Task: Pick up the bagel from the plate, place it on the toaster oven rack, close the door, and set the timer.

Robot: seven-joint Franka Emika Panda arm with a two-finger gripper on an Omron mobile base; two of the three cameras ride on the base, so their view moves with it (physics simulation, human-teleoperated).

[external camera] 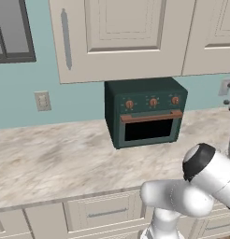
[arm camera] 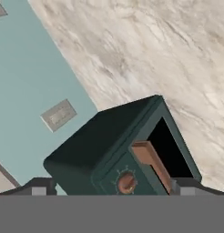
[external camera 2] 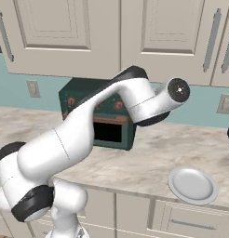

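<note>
The timer (external camera: 175,100), a small round copper-orange knob at the right end of a row of three on the dark green box-shaped toaster oven (external camera: 145,88), looks to be the thing left to work. The dark green door (external camera: 149,130) with its black glass window stands shut, its copper-brown bar handle (external camera: 151,116) lying along the top edge, and the plain white round plate (external camera 2: 192,185) on the marbled beige counter (external camera: 56,158) is bare. So the bagel is probably behind that door, though the glass is too dark to confirm it.

The two-finger gripper (arm camera: 113,190) has its jaws spread wide and nothing between them. It looks down along its fingers at the oven from above and in front. One copper knob (arm camera: 127,183) sits close ahead, roughly midway between the tips. I cannot tell whether it is the timer or one of its neighbours. The handle (arm camera: 150,159) lies just beyond it, toward the right-hand tip of the hand view.

The knob should be rigid, smooth and small, turning stiffly on a fixed shaft, so it will not give or break but could slip. It is best pinched across its rim with the pads on opposite sides, the jaws narrowed well down first, and the wrist rolled about the knob's own axis.
</note>
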